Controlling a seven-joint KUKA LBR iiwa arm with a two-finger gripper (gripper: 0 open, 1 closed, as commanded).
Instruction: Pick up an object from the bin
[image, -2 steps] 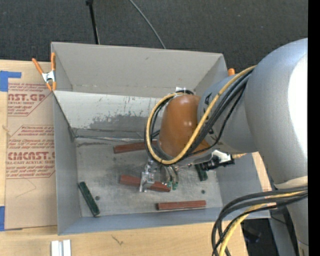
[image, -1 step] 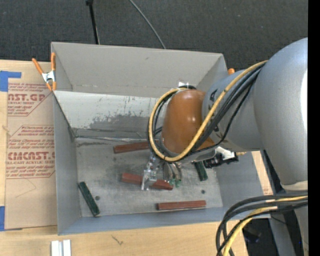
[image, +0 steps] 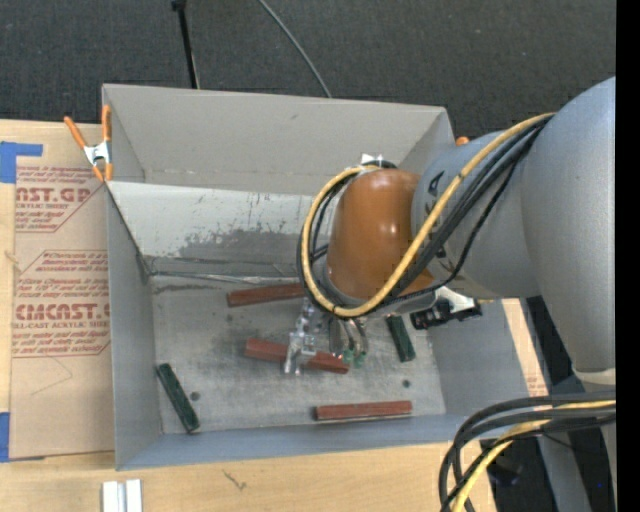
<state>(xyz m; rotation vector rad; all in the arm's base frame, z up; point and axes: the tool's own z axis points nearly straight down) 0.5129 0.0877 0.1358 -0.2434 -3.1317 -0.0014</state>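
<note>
My gripper hangs low over the middle of the bin floor, under the orange cover. It stands open, one silver fingertip to the left and the other to the right. A red-brown stick lies flat right under it, its left end showing and its right end between the fingertips. A short dark green stick lies just right of the gripper. Another red-brown stick lies behind it, near the back wall.
A third red-brown stick lies along the front wall. A dark green stick rests in the front left corner. The arm and its cables cover the right back part of the bin.
</note>
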